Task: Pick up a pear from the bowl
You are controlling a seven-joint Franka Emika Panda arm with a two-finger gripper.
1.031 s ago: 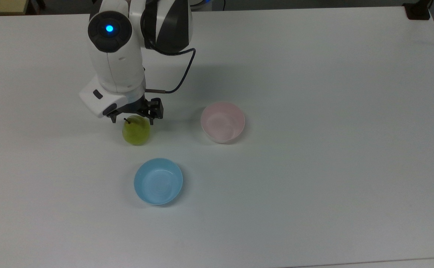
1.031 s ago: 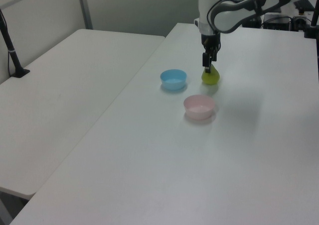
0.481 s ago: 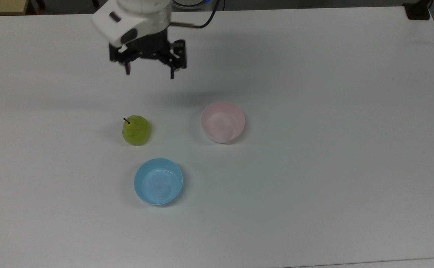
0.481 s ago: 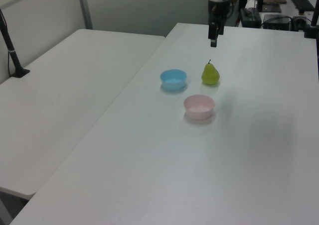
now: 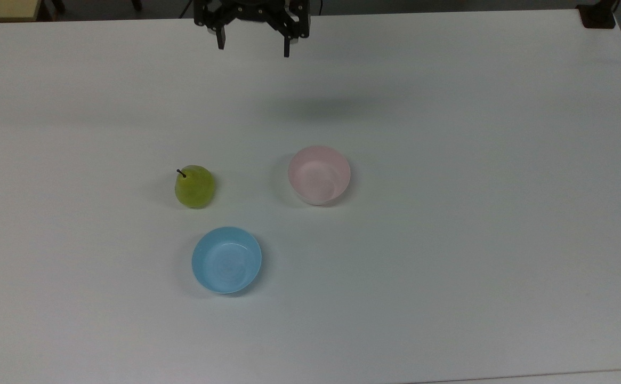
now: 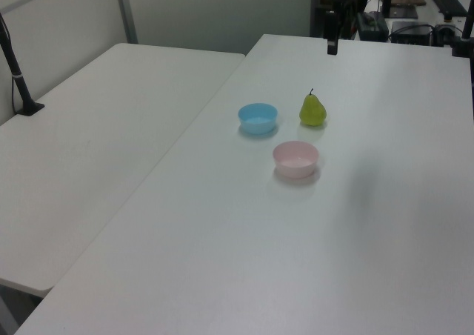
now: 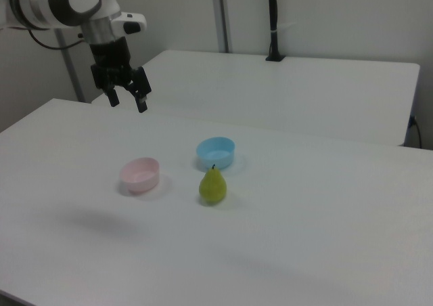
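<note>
The yellow-green pear point(image 5: 195, 186) point(image 6: 312, 110) point(image 7: 212, 185) stands upright on the white table, outside both bowls. The pale pink bowl point(image 5: 319, 175) point(image 6: 295, 158) point(image 7: 140, 175) sits empty to the top view's right of it. My gripper point(image 5: 253, 45) point(image 7: 127, 101) hangs open high above the table, near the top view's upper edge, far from pear and bowl. Nothing is between its fingers point(image 5: 287, 49).
A light blue bowl point(image 5: 226, 260) point(image 6: 258, 118) point(image 7: 216, 152) sits empty below the pear in the top view. A second white table point(image 6: 89, 127) adjoins the first. A black post point(image 7: 272, 22) stands on that table in the right view.
My open gripper rose up and away toward the top view's upper edge. The pear stays standing where it was.
</note>
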